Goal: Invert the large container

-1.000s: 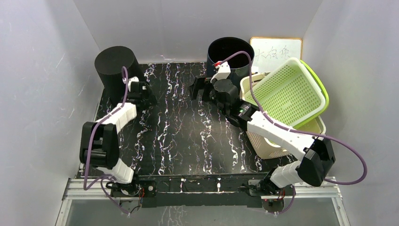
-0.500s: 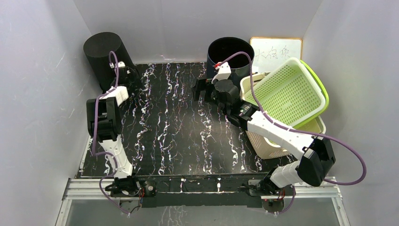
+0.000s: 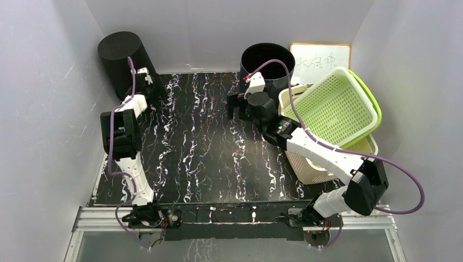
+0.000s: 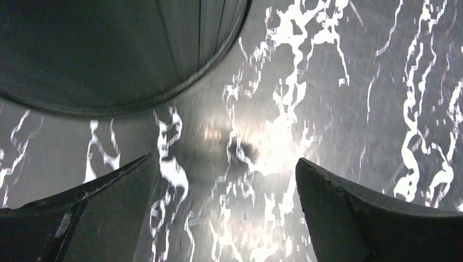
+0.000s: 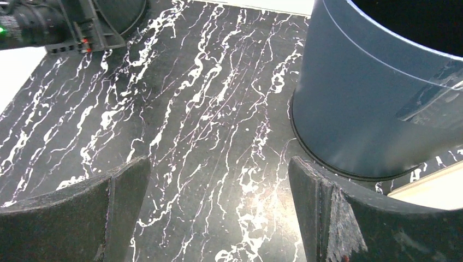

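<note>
- At 10 o'clock on the counter [image 3: 207, 153], in the far left corner, you have a black container [image 3: 121, 57] standing mouth down with its closed base facing up.
- Your left end effector [image 4: 223, 161] sits just beside that container, at about 4 o'clock from it. Its fingers are spread wide, with only marbled counter between them, and it grips nothing.
- From the left wrist camera you see the container's lower edge curving across 10 to 12 o'clock, apart from both fingers.
- At 12 to 1 o'clock on the counter you have a second dark vessel, the open container [image 3: 267, 68], upright with its mouth up.
- Your right end effector [image 5: 218, 161] hangs near it, at about 8 o'clock from it, fingers wide apart and holding nothing.
- From the right wrist camera, that container's wall fills the 1 to 2 o'clock area and touches neither finger.
- You cannot tell from these views which of the two dark containers is the larger.
- At 3 o'clock, a green basket [image 3: 336, 106] lies tilted on top of a cream basket [image 3: 319, 164].
- At 1 o'clock, a whiteboard [image 3: 319, 57] with writing stands against the back wall.
</note>
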